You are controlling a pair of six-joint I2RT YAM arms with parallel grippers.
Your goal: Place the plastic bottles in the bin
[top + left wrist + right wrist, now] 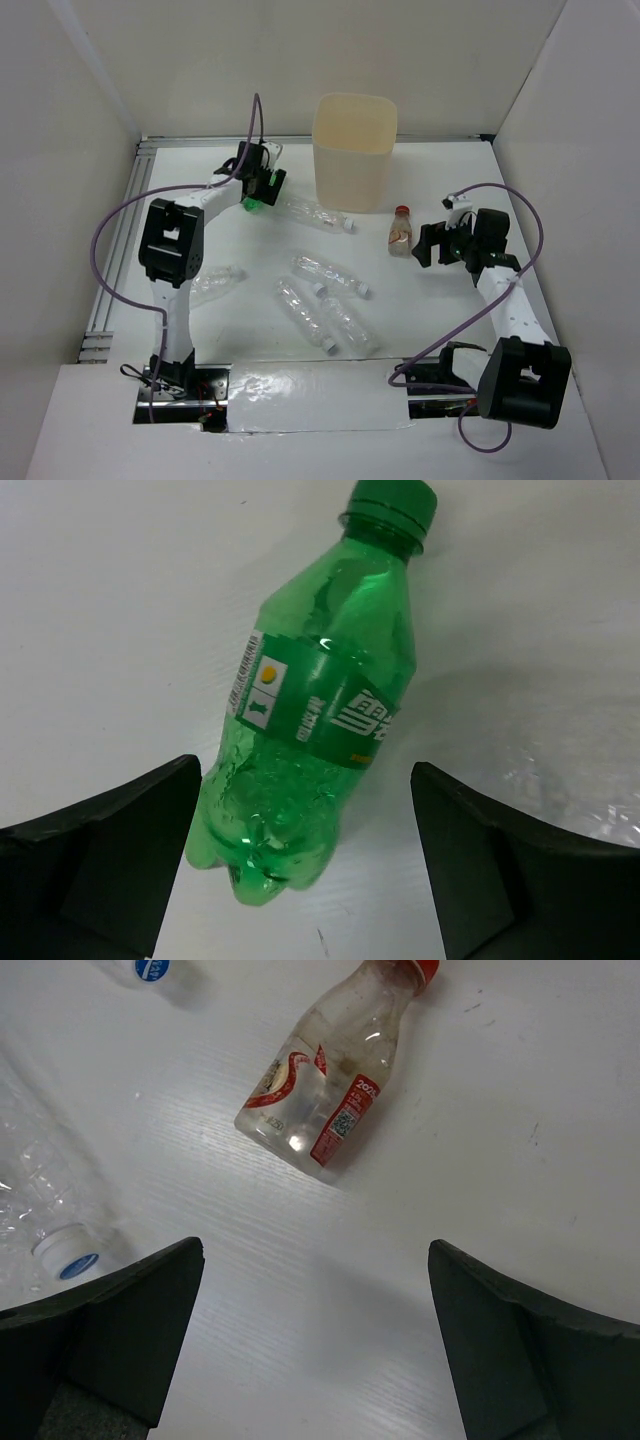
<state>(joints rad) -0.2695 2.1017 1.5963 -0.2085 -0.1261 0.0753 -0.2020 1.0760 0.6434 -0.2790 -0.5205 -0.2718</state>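
Observation:
The cream-beige bin (354, 150) stands at the back centre. A green bottle (320, 710) lies on the table, its base between the spread fingers of my open left gripper (305, 800); the fingers do not touch it. In the top view this gripper (262, 185) hovers over the green bottle (254, 205), left of the bin. A short red-capped bottle (330, 1070) lies ahead of my open, empty right gripper (315, 1260). In the top view it (400, 231) lies just left of the right gripper (428, 245). Several clear ribbed bottles lie on the table.
One clear bottle (315, 214) lies beside the bin's base. Three more (330, 272), (305, 312), (350, 322) lie mid-table, and one (215, 283) lies by the left arm. A clear bottle's white cap (70, 1255) shows left of the right gripper. White walls enclose the table.

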